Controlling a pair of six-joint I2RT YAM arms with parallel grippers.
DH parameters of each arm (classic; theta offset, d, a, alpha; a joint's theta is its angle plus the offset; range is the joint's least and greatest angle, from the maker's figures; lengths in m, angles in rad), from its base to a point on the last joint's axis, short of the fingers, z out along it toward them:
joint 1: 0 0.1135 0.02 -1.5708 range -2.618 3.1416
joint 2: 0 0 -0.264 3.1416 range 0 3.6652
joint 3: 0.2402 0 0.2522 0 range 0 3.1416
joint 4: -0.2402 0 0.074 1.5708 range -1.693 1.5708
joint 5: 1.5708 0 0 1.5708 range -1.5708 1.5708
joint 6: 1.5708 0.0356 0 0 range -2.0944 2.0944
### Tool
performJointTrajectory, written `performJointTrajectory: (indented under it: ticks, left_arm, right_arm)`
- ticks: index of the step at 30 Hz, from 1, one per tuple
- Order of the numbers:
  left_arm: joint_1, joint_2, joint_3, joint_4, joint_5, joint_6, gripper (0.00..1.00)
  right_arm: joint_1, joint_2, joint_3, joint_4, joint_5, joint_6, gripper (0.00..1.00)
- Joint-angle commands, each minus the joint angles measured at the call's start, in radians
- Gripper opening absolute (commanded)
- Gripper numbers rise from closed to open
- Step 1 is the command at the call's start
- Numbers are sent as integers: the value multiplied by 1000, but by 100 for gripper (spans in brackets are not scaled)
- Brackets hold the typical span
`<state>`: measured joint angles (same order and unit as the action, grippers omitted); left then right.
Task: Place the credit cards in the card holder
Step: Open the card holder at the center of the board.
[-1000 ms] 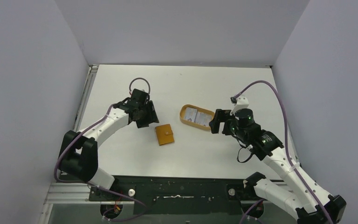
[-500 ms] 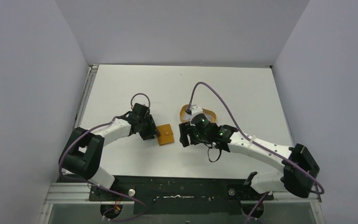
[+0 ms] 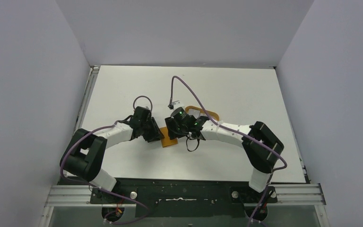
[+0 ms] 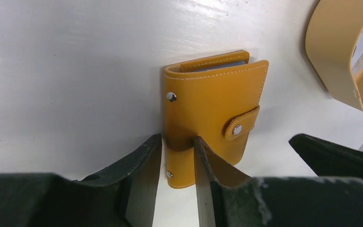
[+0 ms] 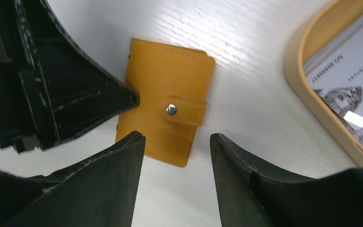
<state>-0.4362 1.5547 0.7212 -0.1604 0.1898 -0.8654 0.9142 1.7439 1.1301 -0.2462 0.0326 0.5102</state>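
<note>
The left end effector (image 4: 177,138) is placed around one edge of the card holder (image 4: 212,109), which is laid shut on the tabletop (image 4: 75,71); a real grasp cannot be told. The right end effector (image 5: 176,137) is held released above it. Farther back, the credit cards (image 5: 347,80) are kept in a tray (image 5: 298,71).

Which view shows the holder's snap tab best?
Right wrist: the tab faces the camera, whole and centred. Left wrist shows it too, but slanted. Top shows only a sliver of holder, no tab.
</note>
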Motion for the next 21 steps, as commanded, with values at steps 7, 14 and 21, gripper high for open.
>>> performJointTrajectory:
  ticks: [7, 14, 21]
  left_arm:
    - [14, -93, -9, 24, 18, -16, 27]
    - [17, -121, 9, 66, 60, -52, 23]
    - [42, -24, 4, 175, 109, -105, 14]
  right_arm:
    - [20, 113, 151, -6, 67, -18, 49]
    - [21, 132, 166, -20, 81, -7, 45]
    - [21, 132, 164, -29, 83, -10, 45]
